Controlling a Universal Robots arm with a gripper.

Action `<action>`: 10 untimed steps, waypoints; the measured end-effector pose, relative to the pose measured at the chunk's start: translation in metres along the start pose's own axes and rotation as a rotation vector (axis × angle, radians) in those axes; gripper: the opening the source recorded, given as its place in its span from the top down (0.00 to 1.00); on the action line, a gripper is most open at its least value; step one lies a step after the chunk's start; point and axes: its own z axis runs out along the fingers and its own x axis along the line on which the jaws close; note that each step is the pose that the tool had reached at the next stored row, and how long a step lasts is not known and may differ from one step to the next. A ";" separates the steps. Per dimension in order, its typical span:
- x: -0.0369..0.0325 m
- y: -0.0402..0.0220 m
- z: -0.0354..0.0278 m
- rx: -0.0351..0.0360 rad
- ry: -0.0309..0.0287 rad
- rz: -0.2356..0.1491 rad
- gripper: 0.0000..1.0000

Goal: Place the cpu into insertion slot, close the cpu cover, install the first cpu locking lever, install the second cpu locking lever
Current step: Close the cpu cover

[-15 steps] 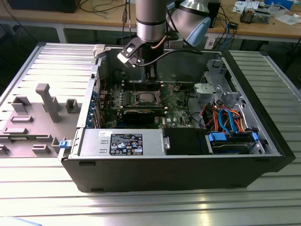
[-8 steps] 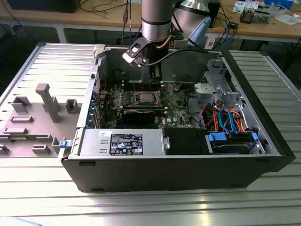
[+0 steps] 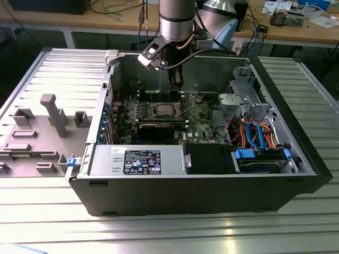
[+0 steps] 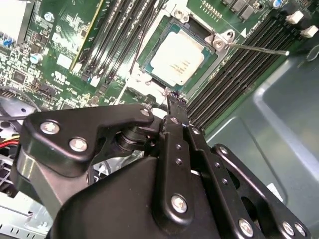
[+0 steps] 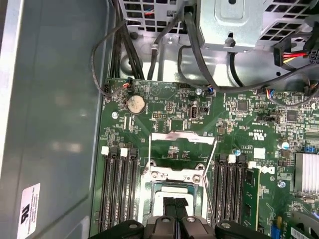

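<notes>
Seated in its socket: one small square grey-silver cpu (image 4: 175, 57), near the black gripper (image 4: 175, 101), fingers pinched together on nothing. Tilted back open: one silvery windowed cpu cover (image 5: 182, 137), between two thin wire levers (image 5: 149, 154). Stuck on: one black printed label (image 3: 142, 162) and one white sticker (image 5: 29, 209), wording unreadable.

The cpu (image 4: 179, 59) lies in its socket on the motherboard (image 3: 201, 121), inside the case (image 3: 159, 196). Memory slots (image 4: 239, 64) flank it; the hand (image 3: 176, 84) hangs above.

The arm (image 3: 177, 18) was a grey cylindrical segment with a silver ring. A white camera block (image 3: 150, 56) and a black cable (image 3: 186, 60) sat at its wrist. The gripper (image 4: 175, 99) was matte black, its jointed linkage bars fastened by silver screws (image 4: 179, 201).
</notes>
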 end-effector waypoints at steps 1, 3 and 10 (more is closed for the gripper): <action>-0.0002 0.0026 0.0002 0.0010 0.0000 0.000 0.89; -0.0010 0.0135 0.0013 0.0046 0.0003 0.000 0.89; -0.0029 0.0385 0.0038 0.0087 0.0006 0.000 0.89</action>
